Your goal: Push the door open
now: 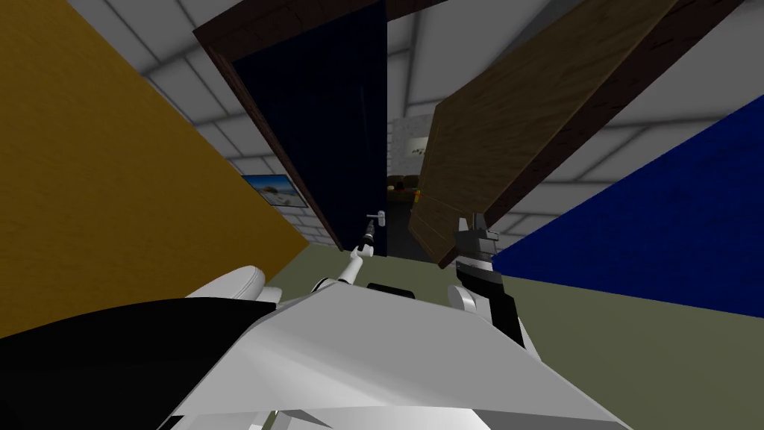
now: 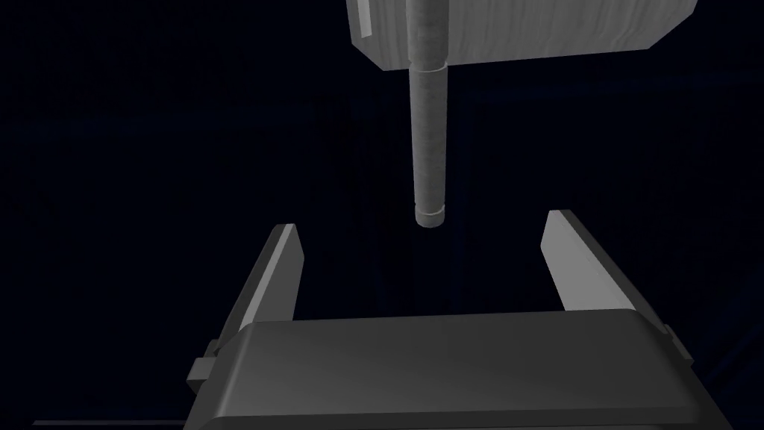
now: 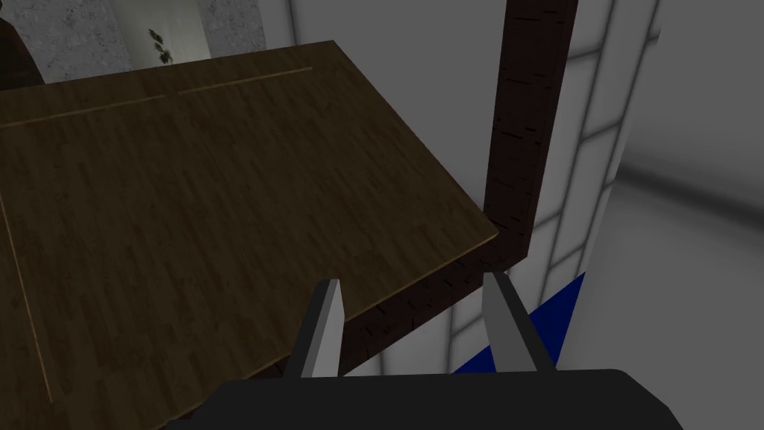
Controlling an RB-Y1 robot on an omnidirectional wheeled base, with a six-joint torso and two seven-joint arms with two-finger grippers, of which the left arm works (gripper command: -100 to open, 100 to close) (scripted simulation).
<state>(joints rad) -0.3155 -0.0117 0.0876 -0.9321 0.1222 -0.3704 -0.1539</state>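
The dark navy door (image 1: 321, 127) stands in the upper middle of the head view, set in a dark brown frame (image 1: 216, 52), its grey lever handle (image 1: 379, 218) at the leaf's lower right edge, just left of centre. The left gripper (image 1: 367, 240) reaches up to that handle from directly below it. In the left wrist view the lever runs from a pale backplate (image 2: 522, 30) toward the gripper and ends just short of the fingertips (image 2: 287, 239), which are spread wide with the lever's tip in line with the gap, touching neither blade; the navy door lies behind.

To the right, a brown wood-grain door (image 1: 515, 127) slants across the upper right of the head view. A narrow gap between the two leaves shows a lit room (image 1: 399, 190). The right gripper (image 1: 477, 224) sits at the wooden leaf's lower corner, right of centre, blades apart and holding nothing.

A yellow wall (image 1: 97, 164) takes the left side, with a framed picture (image 1: 274, 189) beside it; a blue wall (image 1: 671, 224) takes the right, above olive floor (image 1: 634, 351)
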